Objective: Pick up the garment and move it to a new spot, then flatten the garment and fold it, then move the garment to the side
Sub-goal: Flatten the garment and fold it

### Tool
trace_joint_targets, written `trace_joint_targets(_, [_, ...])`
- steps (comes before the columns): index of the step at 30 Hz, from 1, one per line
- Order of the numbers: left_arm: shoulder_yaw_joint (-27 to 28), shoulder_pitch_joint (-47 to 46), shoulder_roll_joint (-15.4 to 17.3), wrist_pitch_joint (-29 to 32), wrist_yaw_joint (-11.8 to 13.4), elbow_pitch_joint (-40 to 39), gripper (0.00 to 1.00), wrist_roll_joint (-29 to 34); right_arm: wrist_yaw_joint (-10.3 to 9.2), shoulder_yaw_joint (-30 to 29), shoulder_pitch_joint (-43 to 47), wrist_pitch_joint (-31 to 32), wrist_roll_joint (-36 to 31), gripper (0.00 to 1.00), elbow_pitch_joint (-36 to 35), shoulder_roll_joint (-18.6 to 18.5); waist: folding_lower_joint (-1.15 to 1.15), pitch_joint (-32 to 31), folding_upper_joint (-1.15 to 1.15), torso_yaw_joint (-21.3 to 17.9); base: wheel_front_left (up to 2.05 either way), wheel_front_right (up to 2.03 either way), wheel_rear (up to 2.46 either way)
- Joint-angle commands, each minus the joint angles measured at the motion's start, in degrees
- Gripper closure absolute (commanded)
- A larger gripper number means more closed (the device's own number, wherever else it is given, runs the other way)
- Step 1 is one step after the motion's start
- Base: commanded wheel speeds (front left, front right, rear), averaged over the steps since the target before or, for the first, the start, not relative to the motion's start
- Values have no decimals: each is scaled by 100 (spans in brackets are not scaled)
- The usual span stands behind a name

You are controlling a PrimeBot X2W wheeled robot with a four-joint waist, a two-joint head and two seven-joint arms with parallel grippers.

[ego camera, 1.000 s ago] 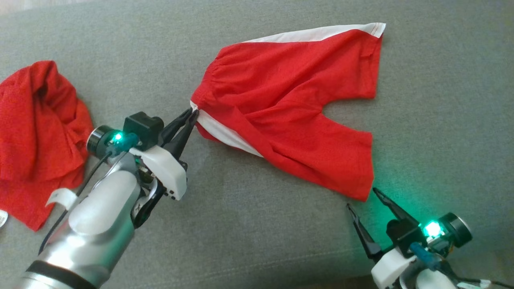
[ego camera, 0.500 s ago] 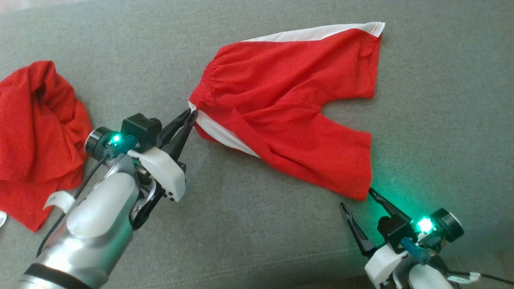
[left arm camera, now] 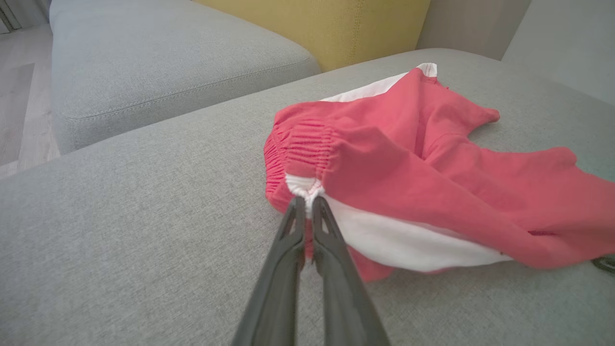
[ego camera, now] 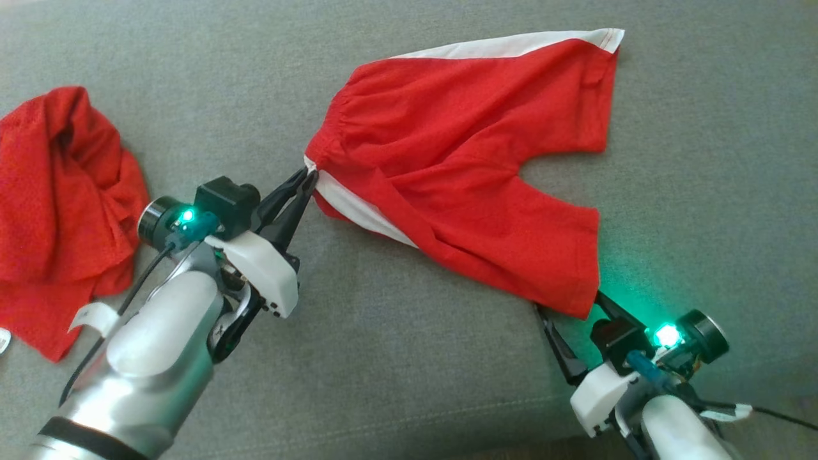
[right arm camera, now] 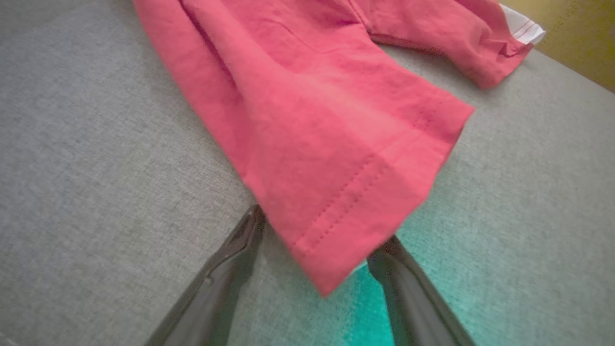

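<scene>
The red shorts (ego camera: pixel 473 160) lie spread on the grey sofa seat (ego camera: pixel 383 358), waistband toward the robot's left and the two legs fanning out to its right, with creases running through the near leg and a white side stripe folded under it. The left gripper (ego camera: pixel 307 182) has its jaws clenched on the waistband corner (left arm camera: pixel 303 185), just where the white stripe meets the elastic. The right gripper (right arm camera: pixel 322 228) is released, its jaws standing wide on either side of the hem corner (right arm camera: pixel 331 269) of the near leg, the cloth between them but not pinched. This looks like the flattening step: one end is secured and the other is about to be taken. The next move calls for the right jaws to close squarely on that hem corner, catching both layers, and then for the two arms to draw apart so the creases pull out. A second red cloth (ego camera: pixel 57 211) sits bunched well apart, by the left arm.
</scene>
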Motion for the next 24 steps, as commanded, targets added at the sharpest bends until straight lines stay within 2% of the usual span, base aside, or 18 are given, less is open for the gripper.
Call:
trace_joint_targets(1, [215, -284, 210, -70, 55, -171, 100, 10, 22, 63, -87, 197, 38, 0, -30, -37, 0, 20, 0, 27, 0, 0, 0])
trace_joint_targets(13, [202, -280, 204, -70, 56, -159, 100, -11, 22, -105, 47, 936, -48, 0, -194, -119, 0, -16, 0, 46, 0, 0, 0])
trace_joint_targets(23, [232, -272, 183, -71, 54, -191, 100, 2, 22, 101, 231, 1805, 181, 0, -497, -338, 0, -78, 0, 47, 0, 0, 0])
trace_joint_targets(24, [239, -270, 182, -71, 56, -197, 100, 5, 22, 111, 251, 1873, 227, 22, -529, -357, 0, -86, 0, 50, 0, 0, 0])
